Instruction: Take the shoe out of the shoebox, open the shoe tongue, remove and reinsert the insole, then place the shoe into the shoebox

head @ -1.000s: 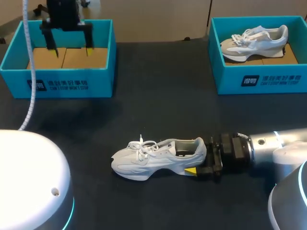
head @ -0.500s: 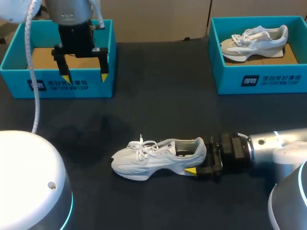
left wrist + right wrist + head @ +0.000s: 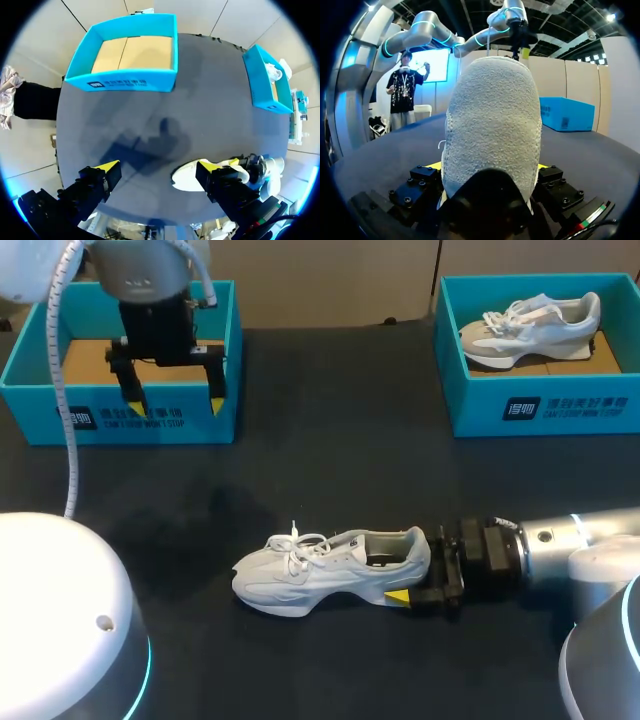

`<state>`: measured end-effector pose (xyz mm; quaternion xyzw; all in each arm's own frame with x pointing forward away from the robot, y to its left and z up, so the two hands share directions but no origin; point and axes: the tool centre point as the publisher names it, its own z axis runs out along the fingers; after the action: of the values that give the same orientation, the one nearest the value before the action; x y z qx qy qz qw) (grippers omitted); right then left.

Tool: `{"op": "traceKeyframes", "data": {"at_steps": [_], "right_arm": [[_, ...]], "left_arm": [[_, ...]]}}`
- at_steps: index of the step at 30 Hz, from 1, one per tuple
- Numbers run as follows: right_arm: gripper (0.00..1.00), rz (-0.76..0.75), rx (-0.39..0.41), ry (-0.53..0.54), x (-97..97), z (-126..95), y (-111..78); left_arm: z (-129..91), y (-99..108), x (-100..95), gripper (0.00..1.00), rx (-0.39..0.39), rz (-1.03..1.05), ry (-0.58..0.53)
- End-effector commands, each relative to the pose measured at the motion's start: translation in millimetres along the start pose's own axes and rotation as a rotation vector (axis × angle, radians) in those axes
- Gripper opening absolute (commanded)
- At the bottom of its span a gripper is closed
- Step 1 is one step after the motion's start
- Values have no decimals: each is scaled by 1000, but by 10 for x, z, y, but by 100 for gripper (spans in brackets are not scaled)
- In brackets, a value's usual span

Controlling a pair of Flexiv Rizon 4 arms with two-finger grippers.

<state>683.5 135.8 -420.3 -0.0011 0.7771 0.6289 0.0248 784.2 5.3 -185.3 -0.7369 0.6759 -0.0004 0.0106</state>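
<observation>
The white shoe [image 3: 325, 570] stands on its sole on the worktop [image 3: 330, 410], lower middle of the frame, its heel clenched between the right jaws. The left jaws hang released at upper left, over the front wall of the shoebox [image 3: 30, 390].

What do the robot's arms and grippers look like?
The left arm and right arm are rounded silver-white tubes with glowing cyan rings. The left gripper and right gripper are black and blocky, with bright yellow fingertips. A white ribbed cable runs along the left arm.

White arms [image 3: 60, 610], cyan rings [image 3: 146, 680], black yellow-tipped jaws.
</observation>
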Motion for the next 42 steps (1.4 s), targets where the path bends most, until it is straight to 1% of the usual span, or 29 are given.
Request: {"op": "traceKeyframes", "data": {"at_steps": [1, 2, 3, 5, 7, 9, 15, 16, 21, 25, 31, 34, 42], "right_arm": [[0, 0, 3, -2, 17, 35, -21], [0, 0, 3, -2, 17, 35, -21], [0, 0, 3, -2, 17, 35, -21], [0, 0, 3, -2, 17, 35, -21], [0, 0, 3, -2, 17, 35, -21], [0, 0, 3, -2, 17, 35, -21], [0, 0, 3, -2, 17, 35, -21], [0, 0, 3, -2, 17, 35, -21], [0, 0, 3, -2, 17, 35, -21], [0, 0, 3, -2, 17, 35, -21], [0, 0, 3, -2, 17, 35, -21], [0, 0, 3, -2, 17, 35, -21], [0, 0, 3, -2, 17, 35, -21]], "left_arm": [[59, 225, 208, 100, 10, -1, -15], [65, 282, 259, 100, 4, -6, -17], [70, 349, 299, 100, 14, 14, -7], [78, 437, 387, 100, -5, 4, -2], [79, 547, 502, 100, -1, 2, 10], [78, 650, 577, 100, -4, 7, 17], [149, 955, 890, 100, -17, 25, 35], [159, 1000, 930, 100, -29, 26, 40], [287, 1228, 1207, 100, -91, 35, 30], [425, 1396, 1409, 100, -95, 51, 7], [529, 1495, 1611, 100, -112, 70, -24], [518, 1557, 1788, 100, -129, 129, -34], [518, 1557, 1788, 100, -129, 129, -34]]}}
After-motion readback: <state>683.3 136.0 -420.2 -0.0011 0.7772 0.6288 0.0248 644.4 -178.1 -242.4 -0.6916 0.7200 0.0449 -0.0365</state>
